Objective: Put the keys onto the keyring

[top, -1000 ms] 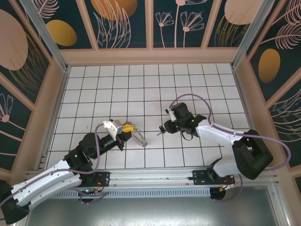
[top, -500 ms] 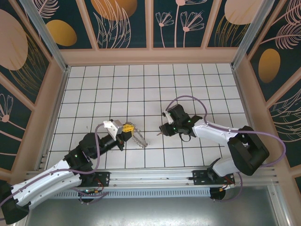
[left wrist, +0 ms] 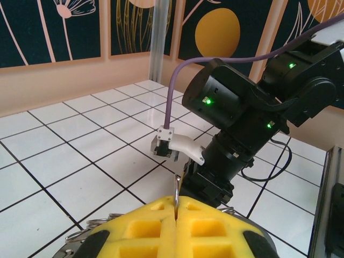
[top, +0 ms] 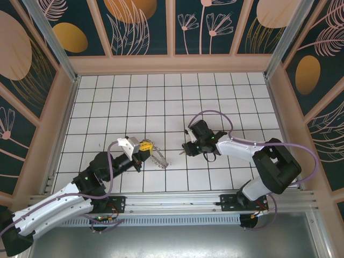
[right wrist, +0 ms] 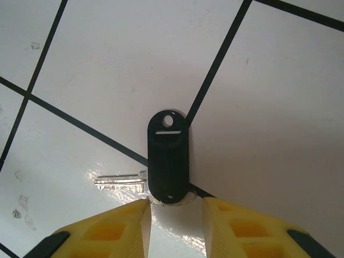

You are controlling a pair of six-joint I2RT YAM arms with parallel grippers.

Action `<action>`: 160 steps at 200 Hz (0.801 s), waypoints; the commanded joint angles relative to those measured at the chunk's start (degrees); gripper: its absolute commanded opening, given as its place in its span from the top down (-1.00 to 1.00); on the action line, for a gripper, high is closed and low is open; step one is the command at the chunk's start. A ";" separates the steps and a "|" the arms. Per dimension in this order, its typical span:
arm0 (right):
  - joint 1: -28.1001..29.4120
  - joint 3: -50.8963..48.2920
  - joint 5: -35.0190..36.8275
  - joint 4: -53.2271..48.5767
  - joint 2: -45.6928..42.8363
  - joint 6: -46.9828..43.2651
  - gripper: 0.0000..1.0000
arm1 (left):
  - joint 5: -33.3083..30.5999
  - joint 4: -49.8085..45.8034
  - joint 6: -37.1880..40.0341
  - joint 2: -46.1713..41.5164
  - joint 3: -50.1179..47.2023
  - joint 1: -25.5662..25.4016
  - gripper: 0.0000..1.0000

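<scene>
The keys [right wrist: 121,181], a small silver key on a thin wire loop with a black oval tag [right wrist: 167,158], lie flat on the white tiles. My right gripper [right wrist: 177,215] stands open just behind them, and the tag's lower end and the wire loop sit at the mouth of the gap. In the top view the keys [top: 181,151] lie right at my right gripper [top: 186,147]. My left gripper [top: 145,146] is shut on the keyring [top: 157,158], which hangs in the air above the floor. A thin arc of the keyring [left wrist: 176,188] stands up between the shut yellow fingers [left wrist: 140,228].
The right arm's black wrist [left wrist: 231,123] and its white camera mount [left wrist: 174,145] stand close in front of the left gripper. A purple cable [top: 215,113] loops over the right arm. Peach walls [top: 172,63] fence the tiled floor.
The right arm's elbow and forearm have swung left, closer to its gripper, which stays over the keys. The left arm and keyring have not moved.
</scene>
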 commanded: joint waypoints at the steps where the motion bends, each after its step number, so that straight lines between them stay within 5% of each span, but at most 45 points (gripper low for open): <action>1: 0.30 1.56 -0.23 1.72 1.78 0.20 0.36 | -0.44 3.73 0.92 -0.53 0.92 -0.26 1.00; 160: 0.92 2.02 0.98 3.82 2.66 1.37 0.36 | -1.04 3.47 1.01 -0.38 0.79 -0.26 1.00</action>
